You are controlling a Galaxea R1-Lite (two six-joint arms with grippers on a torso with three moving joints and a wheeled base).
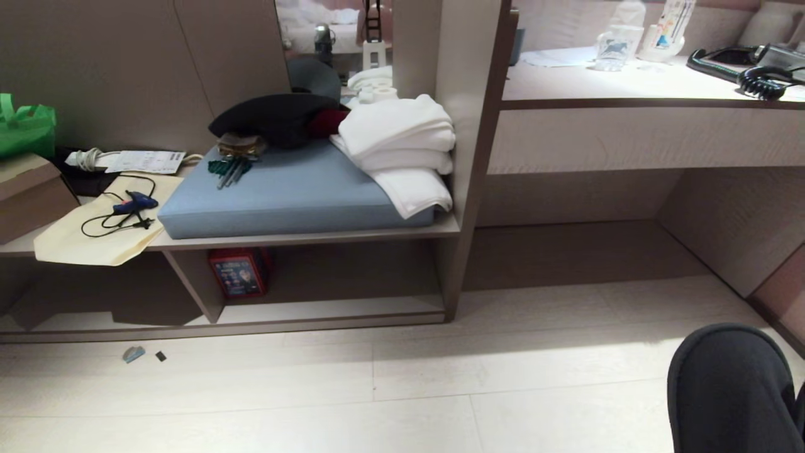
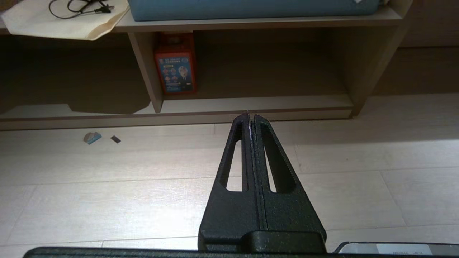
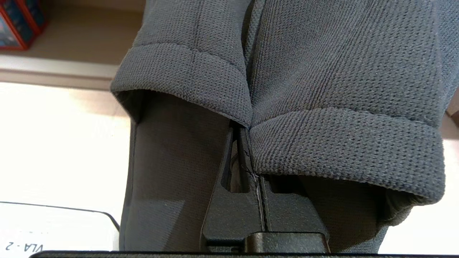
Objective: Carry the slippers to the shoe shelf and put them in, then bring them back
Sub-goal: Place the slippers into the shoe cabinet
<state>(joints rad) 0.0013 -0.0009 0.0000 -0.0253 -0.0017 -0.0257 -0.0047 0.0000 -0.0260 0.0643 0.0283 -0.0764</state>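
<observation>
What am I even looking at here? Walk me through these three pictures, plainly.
They come from one wheeled robot with two arms, each ending in a pincer. The wide picture is shot from its head, looking down at a built-in wooden unit and pale floor. Its low open compartment is the shoe shelf, with a red box inside. On the bench above lie a blue cushion, white towels and dark clothing. The other two pictures come from cameras on the wrists. The left pincer is shut and empty, hanging over the floor facing the shelf. The right pincer is shut on the slippers, dark grey fabric, also showing at the head picture's lower right corner.
</observation>
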